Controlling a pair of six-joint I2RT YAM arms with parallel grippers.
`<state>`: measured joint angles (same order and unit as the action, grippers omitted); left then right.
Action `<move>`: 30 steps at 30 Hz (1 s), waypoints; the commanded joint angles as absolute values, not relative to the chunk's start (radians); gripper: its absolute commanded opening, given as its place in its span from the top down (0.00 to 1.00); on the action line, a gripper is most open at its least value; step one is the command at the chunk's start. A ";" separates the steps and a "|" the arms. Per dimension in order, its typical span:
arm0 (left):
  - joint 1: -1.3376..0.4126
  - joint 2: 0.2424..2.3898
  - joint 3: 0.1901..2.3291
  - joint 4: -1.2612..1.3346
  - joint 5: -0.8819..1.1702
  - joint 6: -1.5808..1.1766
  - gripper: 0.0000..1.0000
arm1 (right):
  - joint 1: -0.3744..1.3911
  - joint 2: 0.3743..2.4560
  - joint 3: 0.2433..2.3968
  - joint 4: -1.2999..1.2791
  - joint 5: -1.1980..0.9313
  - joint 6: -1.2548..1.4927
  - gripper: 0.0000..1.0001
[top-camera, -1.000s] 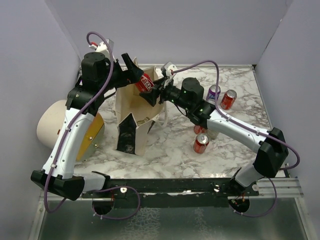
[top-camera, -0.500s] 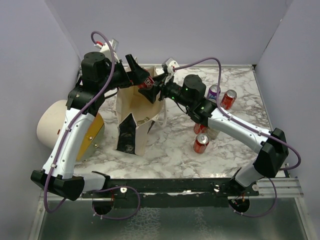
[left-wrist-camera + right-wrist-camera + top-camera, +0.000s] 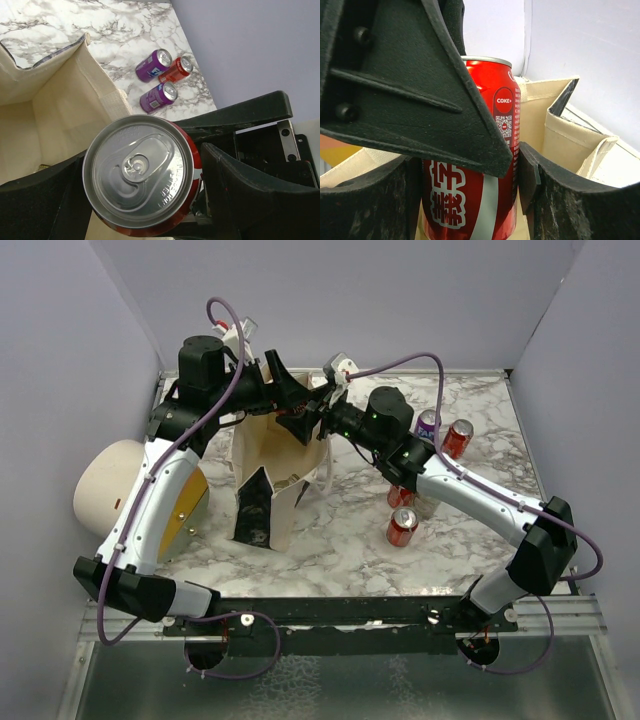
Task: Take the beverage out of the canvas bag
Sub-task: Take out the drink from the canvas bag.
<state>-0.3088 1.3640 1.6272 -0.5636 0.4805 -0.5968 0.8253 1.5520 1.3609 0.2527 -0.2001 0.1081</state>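
The cream canvas bag (image 3: 262, 455) stands upright at the left of the table, its black panel facing the near edge. A red Coke can (image 3: 296, 416) hangs over the bag's open mouth. My left gripper (image 3: 285, 395) is closing on it; in the left wrist view the can's silver top (image 3: 140, 170) fills the space between my fingers, with the bag's inside (image 3: 60, 100) below. My right gripper (image 3: 310, 422) reaches in from the right and holds the same can (image 3: 470, 200). Its pads (image 3: 527, 175) touch the can's sides, above the bag (image 3: 565, 135).
A purple can (image 3: 428, 425) and a red can (image 3: 457, 438) stand at the back right. Two more red cans (image 3: 402, 527) stand mid-table. A cream cylinder with an orange end (image 3: 110, 485) lies left of the bag. Walls enclose the table on three sides.
My left arm has moved slightly right and turned over the bag's mouth. My right gripper still sits around the can.
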 commanded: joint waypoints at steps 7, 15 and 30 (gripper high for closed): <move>-0.307 1.358 1.677 -0.567 0.542 -0.568 0.54 | 0.824 1.507 1.423 0.318 -0.212 0.074 0.93; -0.307 1.314 1.643 -0.430 0.554 -0.573 0.88 | 0.824 1.465 1.416 0.240 -0.186 -0.018 0.10; -0.465 1.313 1.707 -0.310 0.381 -0.431 1.00 | 0.823 1.082 1.372 -0.082 0.194 -0.224 0.00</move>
